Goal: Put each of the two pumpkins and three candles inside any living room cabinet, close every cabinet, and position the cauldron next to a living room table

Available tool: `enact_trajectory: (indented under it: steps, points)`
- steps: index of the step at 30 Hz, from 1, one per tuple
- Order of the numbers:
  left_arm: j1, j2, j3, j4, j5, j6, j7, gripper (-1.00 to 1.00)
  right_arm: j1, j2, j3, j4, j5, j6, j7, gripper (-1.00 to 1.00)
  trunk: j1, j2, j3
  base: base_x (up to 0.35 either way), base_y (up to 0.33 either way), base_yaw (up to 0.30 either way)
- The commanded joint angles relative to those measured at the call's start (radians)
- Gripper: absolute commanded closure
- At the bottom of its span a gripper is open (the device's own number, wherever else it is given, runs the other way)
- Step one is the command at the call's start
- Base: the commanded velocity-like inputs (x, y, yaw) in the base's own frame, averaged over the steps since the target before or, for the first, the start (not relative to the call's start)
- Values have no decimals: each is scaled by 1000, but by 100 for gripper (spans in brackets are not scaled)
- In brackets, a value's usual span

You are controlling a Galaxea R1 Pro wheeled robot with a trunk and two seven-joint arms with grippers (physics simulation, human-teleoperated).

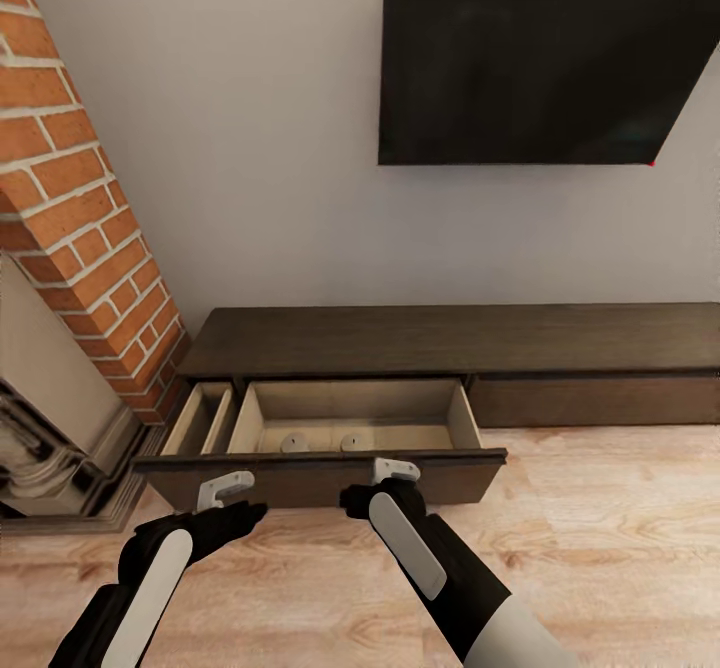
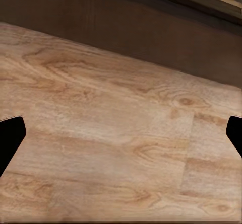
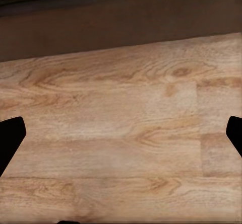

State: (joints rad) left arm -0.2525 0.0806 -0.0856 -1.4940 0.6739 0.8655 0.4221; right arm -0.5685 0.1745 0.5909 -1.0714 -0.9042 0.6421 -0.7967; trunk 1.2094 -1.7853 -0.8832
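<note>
The long dark-brown cabinet [image 1: 450, 340] stands against the wall with its wide left drawer [image 1: 320, 478] pulled out. Two cream-white candles [image 1: 294, 442] [image 1: 352, 442] stand inside on the pale drawer floor, near the front wall. My left gripper [image 1: 240, 520] and right gripper [image 1: 365, 498] hang just in front of the drawer front, above the floor. In the wrist views both the left gripper [image 2: 121, 138] and the right gripper [image 3: 121, 138] are open with nothing between the black fingertips [image 2: 10, 136] [image 3: 10, 136]. The pumpkins and the cauldron are out of view.
A brick fireplace [image 1: 70, 218] with a stone surround stands close on the left. A black TV [image 1: 550, 48] hangs above the cabinet. A narrow side compartment [image 1: 197, 418] beside the drawer is open too. The right drawer front [image 1: 590, 400] is shut. Light wood floor [image 1: 600, 528] stretches to the right.
</note>
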Motion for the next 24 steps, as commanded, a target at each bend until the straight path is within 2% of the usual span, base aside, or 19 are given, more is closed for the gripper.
enact_trajectory:
  steps: [1,6,13,15,18,24]
  points:
    - [-1,1,-2,-1,10,1,10,-100,-1,0,1,-1,-7,2,-9,-100,3,-8,-4,-192,0,0]
    - [-1,1,-2,-1,10,1,10,-100,-2,0,1,-1,-7,2,-8,-100,23,-43,-20,-170,0,0]
    - [-1,1,-2,0,10,-7,10,-100,-1,0,2,1,5,3,-8,-100,49,-92,-42,-29,0,0]
    - [-3,-7,-2,11,0,-16,16,-100,-5,0,-5,12,17,-8,4,-100,42,-77,-35,0,0,0]
    - [-3,-7,6,11,9,1,16,-100,-4,0,0,16,33,-24,-3,-100,30,-56,-26,0,0,0]
    - [-30,-18,11,-14,40,34,18,-100,0,-6,19,-18,6,10,-37,-100,7,-14,-7,0,0,0]
